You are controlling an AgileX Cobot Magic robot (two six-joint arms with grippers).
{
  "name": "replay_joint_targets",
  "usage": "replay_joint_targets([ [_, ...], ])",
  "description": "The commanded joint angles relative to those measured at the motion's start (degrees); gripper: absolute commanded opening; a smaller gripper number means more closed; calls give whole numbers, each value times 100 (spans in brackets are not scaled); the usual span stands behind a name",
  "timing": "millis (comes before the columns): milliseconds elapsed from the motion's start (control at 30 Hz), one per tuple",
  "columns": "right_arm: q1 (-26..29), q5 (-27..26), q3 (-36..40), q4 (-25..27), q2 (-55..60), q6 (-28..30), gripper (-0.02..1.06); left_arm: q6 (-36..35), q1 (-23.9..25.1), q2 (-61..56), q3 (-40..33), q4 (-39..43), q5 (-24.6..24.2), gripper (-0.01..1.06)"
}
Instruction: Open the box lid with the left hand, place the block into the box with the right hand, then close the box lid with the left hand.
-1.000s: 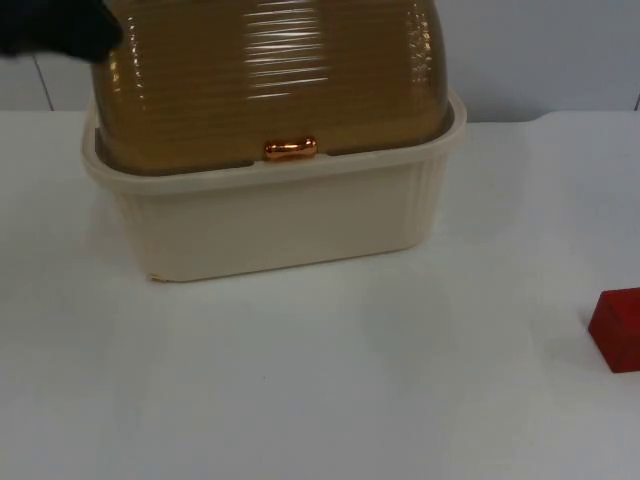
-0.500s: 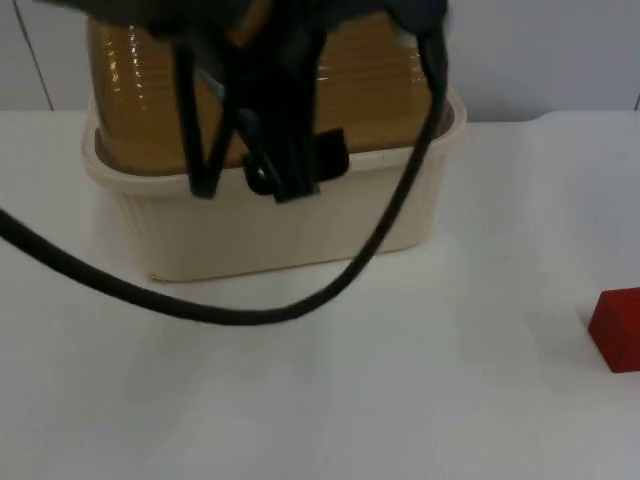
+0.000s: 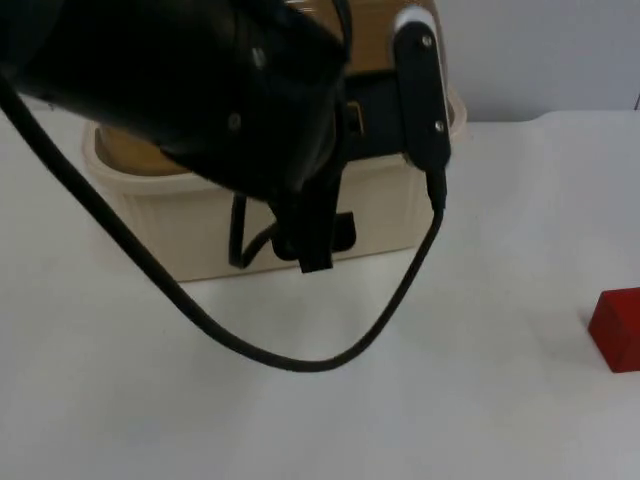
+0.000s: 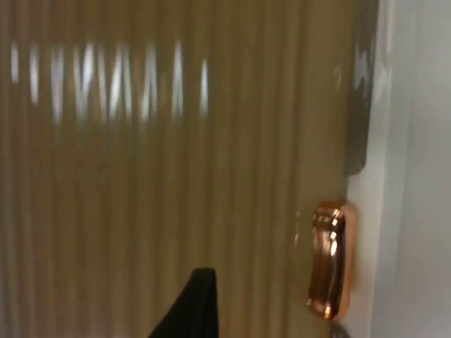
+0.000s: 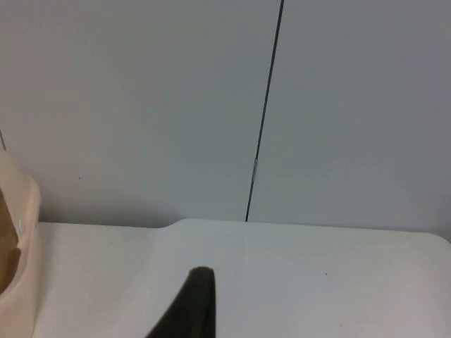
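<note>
Cream box point(image 3: 250, 225) stands at the desk's point(image 3: 450, 400) rear, long axis across it, brown ribbed lid point(image 4: 155, 176) down, copper handle point(image 4: 328, 260) facing forward. Left gripper point(image 3: 310, 240) hangs before the box; finger opening cannot be told. Red block point(image 3: 618, 328) sits well apart, rightward. Right arm waits.

Even bright light, white glare streaks on lid point(image 4: 141, 141), blurred arm, soft shadows

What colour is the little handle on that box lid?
Shiny copper-orange; the handle shows best in the left wrist view, against the ribbed brown lid.
</note>
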State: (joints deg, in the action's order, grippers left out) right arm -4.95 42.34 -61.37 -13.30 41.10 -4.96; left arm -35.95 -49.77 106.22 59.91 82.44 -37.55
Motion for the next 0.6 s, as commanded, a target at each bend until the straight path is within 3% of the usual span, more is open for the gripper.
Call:
replay_joint_targets([
  [0,-24,-63,-36,-52,-11,-17,93,-394,-10,125,31,385,55,105],
  [167,-24,-19,-36,222,-11,-17,93,-407,-10,180,31,374,517,105],
  [233,-24,108,-36,569,0,18,93,-512,-10,180,31,419,675,105],
  [267,-24,298,-36,942,94,322,93,-544,16,180,31,419,716,105],
  [367,-24,475,-36,1271,217,567,93,-670,126,180,31,419,787,105],
  [567,-24,290,-36,1370,274,579,93,-680,591,180,31,829,779,104],
])
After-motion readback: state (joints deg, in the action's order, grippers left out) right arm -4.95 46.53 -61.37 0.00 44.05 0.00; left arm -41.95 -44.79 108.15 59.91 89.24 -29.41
